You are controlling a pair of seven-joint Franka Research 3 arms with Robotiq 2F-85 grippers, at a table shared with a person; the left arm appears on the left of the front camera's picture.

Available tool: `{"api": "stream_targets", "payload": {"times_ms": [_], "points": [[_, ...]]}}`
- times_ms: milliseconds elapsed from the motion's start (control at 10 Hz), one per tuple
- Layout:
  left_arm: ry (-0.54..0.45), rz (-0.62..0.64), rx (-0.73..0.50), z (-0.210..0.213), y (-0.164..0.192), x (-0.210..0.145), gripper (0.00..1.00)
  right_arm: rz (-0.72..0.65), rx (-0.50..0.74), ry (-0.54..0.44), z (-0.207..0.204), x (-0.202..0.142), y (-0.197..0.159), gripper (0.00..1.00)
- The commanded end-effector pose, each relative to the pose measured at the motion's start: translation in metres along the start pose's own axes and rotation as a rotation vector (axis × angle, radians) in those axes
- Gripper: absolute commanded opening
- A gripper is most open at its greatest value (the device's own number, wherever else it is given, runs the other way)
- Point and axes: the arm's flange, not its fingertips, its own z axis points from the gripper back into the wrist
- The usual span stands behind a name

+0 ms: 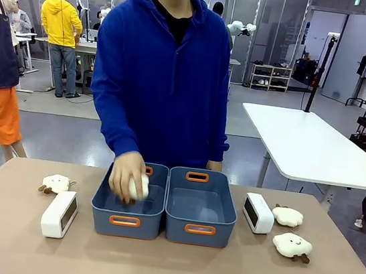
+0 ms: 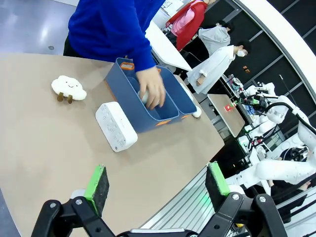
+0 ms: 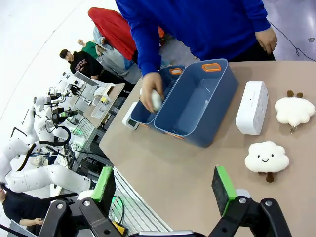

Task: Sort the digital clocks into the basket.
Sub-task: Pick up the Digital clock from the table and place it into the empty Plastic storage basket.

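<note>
Two white digital clocks lie on the tan table. One clock [image 1: 59, 214] [image 2: 115, 126] is left of the two blue-grey baskets. The other clock [image 1: 258, 213] [image 3: 252, 107] is to their right. The left basket [image 1: 105, 222] [image 2: 126, 104] and the right basket [image 1: 215, 238] [image 3: 197, 134] stand side by side mid-table. My left gripper [image 2: 157, 180] hovers open, high above the table's near left, and holds nothing. High over the near right, my right gripper [image 3: 164, 183] also stands open and holds nothing.
The person's hand [image 1: 125, 175] holds a cream plush [image 1: 140, 187] inside the left basket. One cloud plush [image 1: 56, 184] lies at the far left. Two more plushes [image 1: 287, 216] [image 1: 292, 245] lie beside the right clock. The near strip of the table is bare.
</note>
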Motion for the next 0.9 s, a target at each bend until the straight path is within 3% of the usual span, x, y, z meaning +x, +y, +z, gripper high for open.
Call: {"api": "stream_targets", "payload": {"times_ms": [0, 200, 400, 600, 800], "points": [[-0.015, -0.019, -0.019, 0.002, 0.002, 0.004, 1.00, 0.022, 0.009, -0.012, -0.002, 0.002, -0.002, 1.00], [-0.015, -0.019, -0.019, 0.002, 0.002, 0.004, 1.00, 0.000, 0.000, 0.000, 0.000, 0.000, 0.000, 1.00], [-0.015, -0.019, -0.019, 0.002, 0.002, 0.004, 1.00, 0.167, -0.219, 0.237, -0.033, 0.040, 0.043, 1.00], [-0.015, -0.019, -0.019, 0.002, 0.002, 0.004, 1.00, 0.204, -0.367, 0.424, -0.093, 0.077, 0.040, 1.00], [-0.015, -0.019, -0.019, 0.002, 0.002, 0.004, 1.00, 0.220, -0.414, 0.568, -0.156, 0.093, 0.030, 1.00]]}}
